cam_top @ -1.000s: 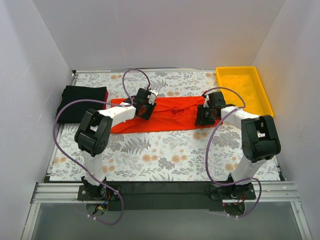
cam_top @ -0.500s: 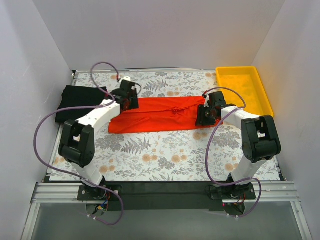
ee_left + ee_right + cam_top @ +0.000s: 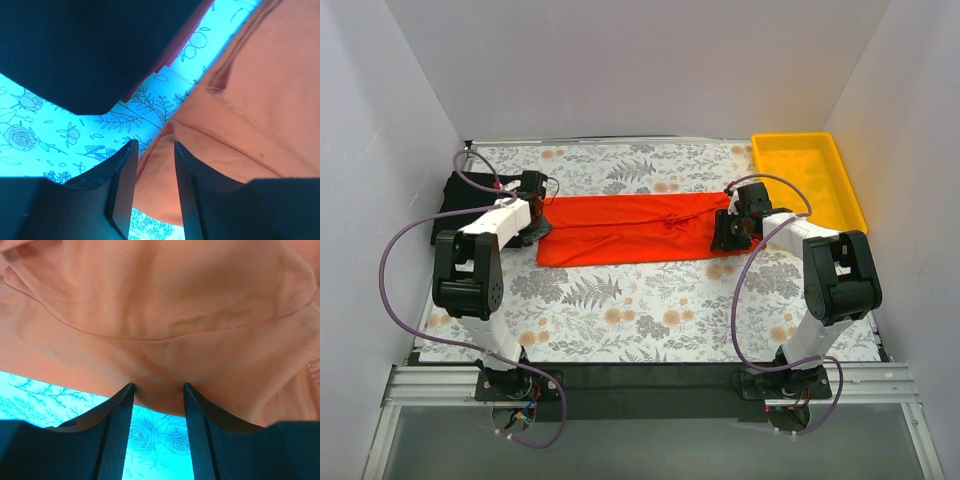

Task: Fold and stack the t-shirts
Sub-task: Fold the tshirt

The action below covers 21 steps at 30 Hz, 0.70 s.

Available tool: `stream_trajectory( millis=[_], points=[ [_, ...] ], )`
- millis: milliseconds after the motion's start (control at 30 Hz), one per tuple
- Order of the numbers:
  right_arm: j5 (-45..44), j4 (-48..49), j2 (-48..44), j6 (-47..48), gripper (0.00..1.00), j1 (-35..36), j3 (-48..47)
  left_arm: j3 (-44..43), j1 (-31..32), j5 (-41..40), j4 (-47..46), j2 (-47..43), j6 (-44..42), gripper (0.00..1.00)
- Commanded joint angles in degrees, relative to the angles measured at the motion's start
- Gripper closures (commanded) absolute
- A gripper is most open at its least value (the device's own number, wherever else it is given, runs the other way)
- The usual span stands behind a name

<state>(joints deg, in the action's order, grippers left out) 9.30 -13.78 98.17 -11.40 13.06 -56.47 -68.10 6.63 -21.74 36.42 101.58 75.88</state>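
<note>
So the bright orange-red cloth t-shirt (image 3: 630,230) lies folded into a long strip across the middle of the floral-print worktop (image 3: 640,310), with the left jaws at its left end and the right jaws at its right end. Both sets stand partly apart with hem at the tips, and I can't tell if either really grips. My worry is they catch only the top layer, so a lift opens the fold or one end slips. The left jaws also sit near the folded black t-shirt (image 3: 470,195) by the left edge and could snag it.

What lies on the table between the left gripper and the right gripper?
The orange-red t-shirt, folded into a long band, runs from the left gripper to the right gripper. The top external view shows it.
</note>
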Motion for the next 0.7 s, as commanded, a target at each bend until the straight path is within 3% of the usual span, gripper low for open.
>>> stream_trajectory(
  millis=[0,200,400,567,667],
  points=[
    [-1.2,-1.9,-1.5,1.5,0.56,-0.6,0.2,-1.1,-0.3,0.3,0.1,0.5,2.2,0.66],
    [-1.3,-1.7,-1.4,1.6,0.56,-0.7,0.7,-2.2,-0.4,1.3,-0.3,1.0,2.7,0.66],
    [-1.3,-1.5,-1.2,1.6,0.56,-0.6,1.0,0.3,-0.4,2.0,-3.1,-1.2,3.0,0.56],
    [-1.3,-1.4,-1.1,1.6,0.56,-0.6,1.0,-0.4,-0.4,2.5,-3.8,0.1,3.1,0.56],
    [-1.4,-1.5,-1.1,1.6,0.56,-0.6,1.0,-1.0,-0.4,2.7,-3.7,1.6,3.0,0.61]
  ],
)
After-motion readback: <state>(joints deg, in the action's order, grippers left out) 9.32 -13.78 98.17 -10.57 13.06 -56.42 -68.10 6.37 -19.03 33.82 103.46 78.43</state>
